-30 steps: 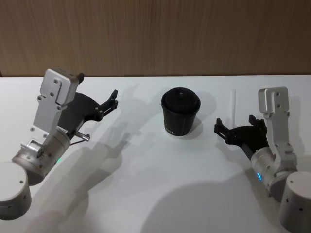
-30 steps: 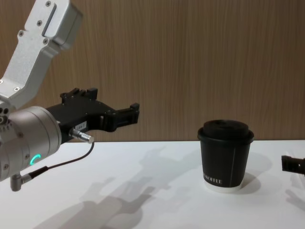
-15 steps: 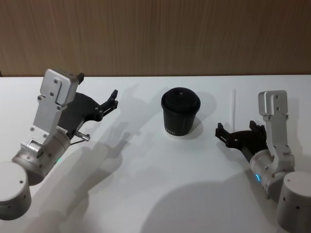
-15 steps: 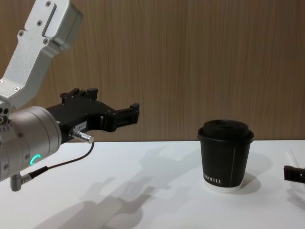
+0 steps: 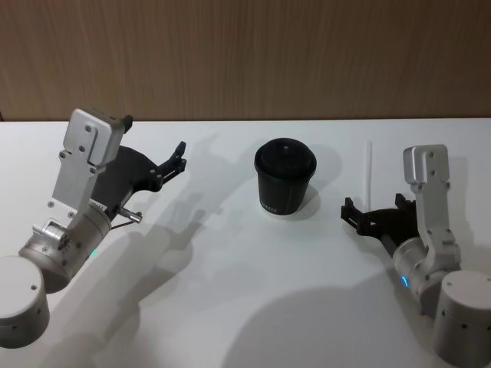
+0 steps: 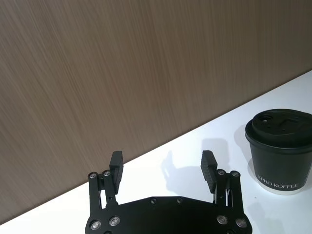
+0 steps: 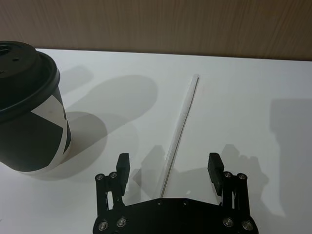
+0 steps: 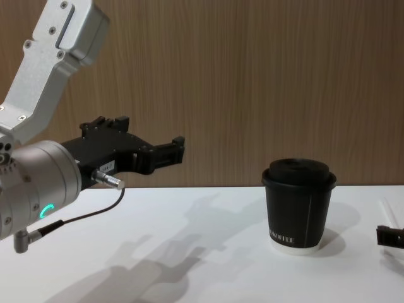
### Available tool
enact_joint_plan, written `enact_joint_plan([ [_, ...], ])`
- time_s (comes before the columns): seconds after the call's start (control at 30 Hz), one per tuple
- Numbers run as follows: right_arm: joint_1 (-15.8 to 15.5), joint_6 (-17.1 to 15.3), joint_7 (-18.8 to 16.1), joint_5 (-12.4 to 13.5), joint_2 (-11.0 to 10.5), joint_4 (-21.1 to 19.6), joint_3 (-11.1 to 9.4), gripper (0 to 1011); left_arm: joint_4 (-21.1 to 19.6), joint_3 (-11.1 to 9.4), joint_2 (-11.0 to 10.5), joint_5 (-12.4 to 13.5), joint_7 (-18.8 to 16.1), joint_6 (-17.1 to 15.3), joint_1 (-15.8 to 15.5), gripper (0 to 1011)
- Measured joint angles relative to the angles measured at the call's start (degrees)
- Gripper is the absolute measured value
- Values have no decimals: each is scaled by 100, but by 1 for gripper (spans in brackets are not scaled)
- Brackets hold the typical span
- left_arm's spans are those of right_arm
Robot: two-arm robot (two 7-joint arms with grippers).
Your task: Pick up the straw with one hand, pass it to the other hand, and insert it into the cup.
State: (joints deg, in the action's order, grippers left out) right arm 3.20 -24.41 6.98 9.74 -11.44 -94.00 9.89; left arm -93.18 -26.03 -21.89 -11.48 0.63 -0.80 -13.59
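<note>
So here's the setup: a smooth white counter (image 5: 230, 261) with a brown wood-grain wall (image 5: 245, 54) along the far side. The cup (image 5: 285, 178) stands upright about mid-counter. It's matte black paper with a slightly tapered body, a black domed lid, small white lettering low on the side, a thin white vertical line and a white rim at the base. The straw (image 5: 369, 165) is a long, thin, straight white tube lying flat on the counter to the right of the cup and well apart from it, running near to far. The right end effector (image 7: 168, 160) is black and angular with visible screw heads. It sits low on the right side, just near of the straw, with its two fingers spread wide and nothing clamped. In the right wrist view the near end of the straw runs into the gap between those fingers, closer to the cup-side one. I can't tell whether anything is actually touching it. The left end effector (image 6: 162, 161) hangs up off the counter on the left, pointing toward the far wall, with its fingers also wide apart and empty. It sits on a fat silver-grey cylindrical wrist with a glowing green ring and a thin dark cable looping under it.
</note>
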Motion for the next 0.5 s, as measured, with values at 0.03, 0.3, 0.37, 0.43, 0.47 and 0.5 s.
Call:
enact_joint_plan([
  [0.03, 9, 0, 1, -11, 1, 15, 3, 1001, 0, 0, 0, 0, 0, 0, 0, 1000],
  [0.3, 70, 33, 9, -81, 42, 169, 4, 1001, 0, 0, 0, 0, 0, 0, 0, 1000],
  [0.37, 79, 42, 10, -86, 62, 205, -6, 1001, 0, 0, 0, 0, 0, 0, 0, 1000],
  [0.43, 86, 53, 10, -88, 76, 225, -18, 1001, 0, 0, 0, 0, 0, 0, 0, 1000],
  [0.47, 90, 68, 10, -88, 94, 246, -29, 1001, 0, 0, 0, 0, 0, 0, 0, 1000],
  [0.5, 90, 68, 10, -88, 94, 246, -29, 1001, 0, 0, 0, 0, 0, 0, 0, 1000],
])
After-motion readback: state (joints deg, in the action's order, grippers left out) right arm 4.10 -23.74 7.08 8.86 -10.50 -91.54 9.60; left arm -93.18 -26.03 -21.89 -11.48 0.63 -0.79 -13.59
